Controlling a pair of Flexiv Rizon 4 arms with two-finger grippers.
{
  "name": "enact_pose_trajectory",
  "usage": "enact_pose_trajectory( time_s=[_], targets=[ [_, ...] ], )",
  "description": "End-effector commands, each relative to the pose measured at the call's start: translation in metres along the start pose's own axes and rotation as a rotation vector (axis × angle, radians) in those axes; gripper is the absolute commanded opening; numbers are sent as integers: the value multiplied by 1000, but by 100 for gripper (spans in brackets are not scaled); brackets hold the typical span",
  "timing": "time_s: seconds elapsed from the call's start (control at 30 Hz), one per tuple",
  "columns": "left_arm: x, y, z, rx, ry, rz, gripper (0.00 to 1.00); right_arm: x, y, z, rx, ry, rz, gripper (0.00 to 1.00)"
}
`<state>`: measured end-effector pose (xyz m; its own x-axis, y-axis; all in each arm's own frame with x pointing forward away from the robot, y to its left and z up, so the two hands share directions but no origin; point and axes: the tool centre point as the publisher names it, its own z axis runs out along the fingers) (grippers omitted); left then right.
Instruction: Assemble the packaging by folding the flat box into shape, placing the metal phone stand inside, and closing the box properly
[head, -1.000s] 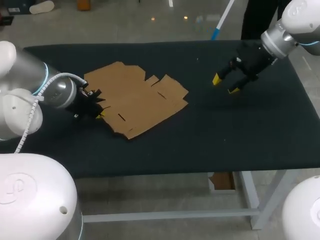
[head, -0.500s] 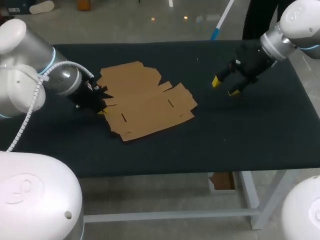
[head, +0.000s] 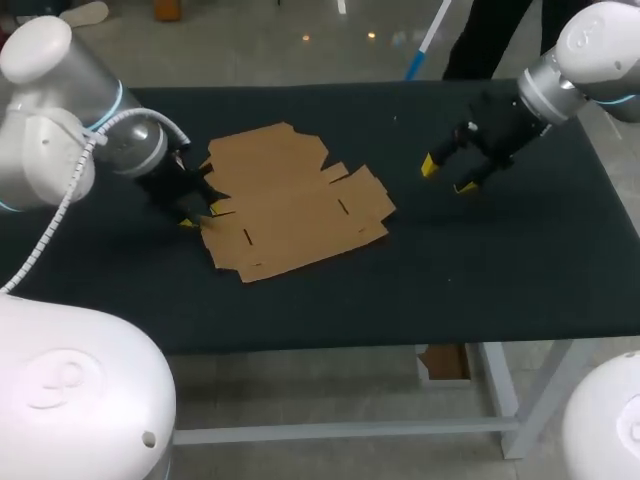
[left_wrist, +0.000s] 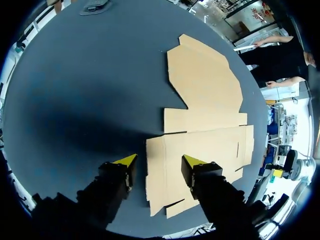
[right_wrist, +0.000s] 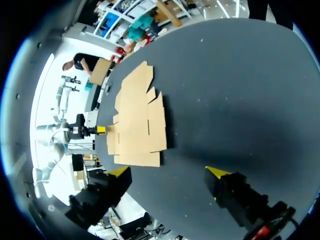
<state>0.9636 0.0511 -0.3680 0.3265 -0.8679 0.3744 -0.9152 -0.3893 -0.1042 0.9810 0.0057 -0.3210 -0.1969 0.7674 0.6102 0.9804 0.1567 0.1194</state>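
Observation:
The flat brown cardboard box blank (head: 292, 203) lies unfolded on the dark table, left of the middle. My left gripper (head: 200, 215) is at its left edge with its fingers apart. In the left wrist view the left gripper (left_wrist: 159, 161) stands open just above the blank (left_wrist: 202, 135), whose near edge lies under the gap between the tips without touching them. My right gripper (head: 447, 175) hangs open above the table's right part, well clear of the cardboard. From the right wrist, the right gripper (right_wrist: 167, 171) is empty and the blank (right_wrist: 137, 120) lies ahead. What looks like the metal phone stand shows at the table's far edge in the left wrist view.
The black cloth table (head: 480, 270) is bare to the right of the blank and along its front edge. What looks like the metal phone stand also lies on it, at the far edge.
The left arm dragged the blank toward the table's middle, turning it a little, then opened its fingers and let go of the edge. The right arm barely moved.

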Motion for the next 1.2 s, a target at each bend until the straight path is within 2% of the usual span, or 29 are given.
enact_pose_trajectory(
  time_s=[0.03,0.27,0.37,0.47,0.63,0.8,0.83,0.87,0.93,1.03,1.1,1.2],
  targets=[
    [-4,6,-9,29,-30,-21,100,1,-1,-1,-2,-2,0,100],
    [-11,10,-31,73,-14,-58,100,1,-1,-1,-2,-2,0,100],
    [-9,19,-38,73,6,-50,100,1,-1,-1,-2,-2,0,100],
    [-8,29,-33,81,40,-59,100,1,-1,-1,-2,-2,0,100],
    [-7,35,-21,90,126,-118,100,1,-1,-1,-2,-2,0,100],
    [-8,36,-4,85,142,-146,100,1,-1,-1,-2,-2,0,100],
    [-8,36,0,80,145,-149,97,1,-1,-1,-2,-2,0,100],
    [-7,36,3,79,146,-149,88,1,-1,-1,-2,-2,0,100],
    [-6,34,7,76,149,-144,60,1,-1,-1,-2,-2,0,100],
    [-5,29,11,60,166,-138,55,1,-1,-1,-2,-2,0,100],
    [-4,26,12,56,171,-136,45,1,-1,-1,-2,-2,0,100],
    [-3,21,16,26,197,-128,42,1,-1,-1,-2,-2,0,100]
  ],
)
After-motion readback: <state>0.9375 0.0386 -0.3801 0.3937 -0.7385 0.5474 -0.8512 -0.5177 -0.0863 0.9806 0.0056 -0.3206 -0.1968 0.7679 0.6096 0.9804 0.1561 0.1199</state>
